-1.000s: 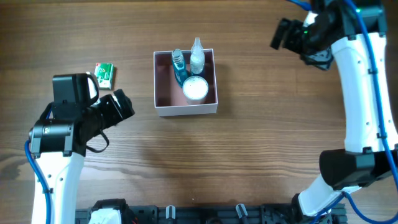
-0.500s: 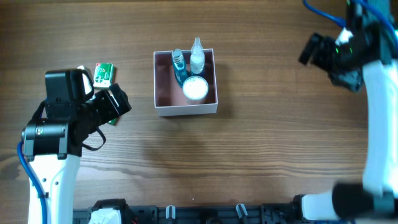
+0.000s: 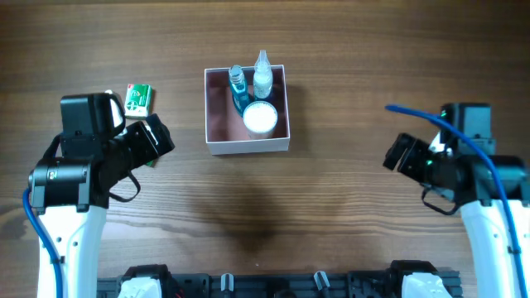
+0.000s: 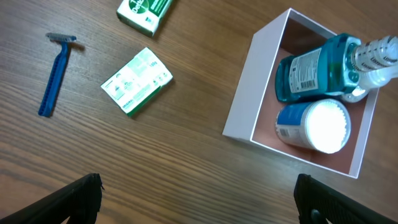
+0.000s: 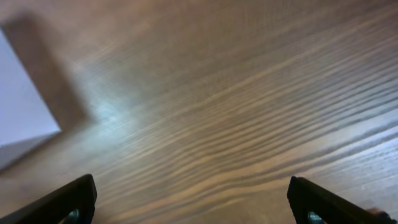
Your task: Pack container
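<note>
At counter [image 3: 331, 207] centre: container [image 4: 255, 93], already holding teal mouthwash bottle [image 4: 311, 68], clear bottle [image 4: 376, 53], white-lidded jar [image 4: 323, 127]. Probably left to pack: green-white packet [image 4: 137, 81], green box [image 4: 144, 12], blue razor [image 4: 55, 74]. Left gripper [image 3: 156, 141] and right gripper [image 3: 399, 156] spread wide, empty.

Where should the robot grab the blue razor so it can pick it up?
Probably the blue razor by the middle of its handle, coming straight down from above, fingers closing across its narrow width. It lies flat on the table, and the handle is long and straight.
</note>
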Available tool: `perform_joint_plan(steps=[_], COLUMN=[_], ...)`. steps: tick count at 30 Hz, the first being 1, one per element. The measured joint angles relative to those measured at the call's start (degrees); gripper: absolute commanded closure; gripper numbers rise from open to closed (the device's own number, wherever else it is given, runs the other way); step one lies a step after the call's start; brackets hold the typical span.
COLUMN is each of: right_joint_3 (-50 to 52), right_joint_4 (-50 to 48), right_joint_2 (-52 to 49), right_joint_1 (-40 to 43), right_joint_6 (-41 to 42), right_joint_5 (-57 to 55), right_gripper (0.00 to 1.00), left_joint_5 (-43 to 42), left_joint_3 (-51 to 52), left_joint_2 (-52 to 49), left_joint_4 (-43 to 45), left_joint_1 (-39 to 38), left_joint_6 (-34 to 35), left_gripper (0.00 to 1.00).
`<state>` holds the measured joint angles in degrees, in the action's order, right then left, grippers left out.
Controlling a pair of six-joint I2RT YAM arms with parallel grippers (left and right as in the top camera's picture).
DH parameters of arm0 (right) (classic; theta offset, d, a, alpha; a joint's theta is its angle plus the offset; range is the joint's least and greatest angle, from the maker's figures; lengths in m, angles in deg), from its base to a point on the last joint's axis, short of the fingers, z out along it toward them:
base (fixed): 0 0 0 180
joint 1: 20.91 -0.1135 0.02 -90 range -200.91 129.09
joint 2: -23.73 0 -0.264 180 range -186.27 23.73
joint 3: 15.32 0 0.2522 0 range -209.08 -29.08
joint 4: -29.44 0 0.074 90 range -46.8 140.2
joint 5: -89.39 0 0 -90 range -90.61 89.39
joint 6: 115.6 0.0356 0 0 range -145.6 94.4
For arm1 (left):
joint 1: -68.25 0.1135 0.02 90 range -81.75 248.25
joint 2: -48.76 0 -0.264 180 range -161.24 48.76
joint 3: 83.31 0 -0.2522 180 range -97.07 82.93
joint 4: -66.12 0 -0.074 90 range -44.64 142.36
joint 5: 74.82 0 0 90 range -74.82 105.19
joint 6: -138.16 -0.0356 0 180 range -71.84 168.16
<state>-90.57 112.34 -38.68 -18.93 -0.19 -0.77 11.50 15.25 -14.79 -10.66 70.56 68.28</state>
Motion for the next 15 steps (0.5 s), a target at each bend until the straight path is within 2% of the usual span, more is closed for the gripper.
perform_joint_plan(steps=[7,15], right_joint_3=[3.9,4.0], right_joint_4=[-5.3,-6.8], right_joint_2=[-3.3,-6.9], right_joint_1=[0.0,0.0], right_joint_6=[-3.9,-6.3], right_joint_5=[2.8,3.6], right_gripper=[0.00,0.00], left_joint_5=[3.8,5.7], left_joint_3=[-1.6,-8.8], left_joint_2=[-4.5,-22.8], left_joint_4=[-0.8,0.7], left_joint_1=[0.0,0.8], left_joint_6=[-2.2,-11.8], left_gripper=[0.00,0.00])
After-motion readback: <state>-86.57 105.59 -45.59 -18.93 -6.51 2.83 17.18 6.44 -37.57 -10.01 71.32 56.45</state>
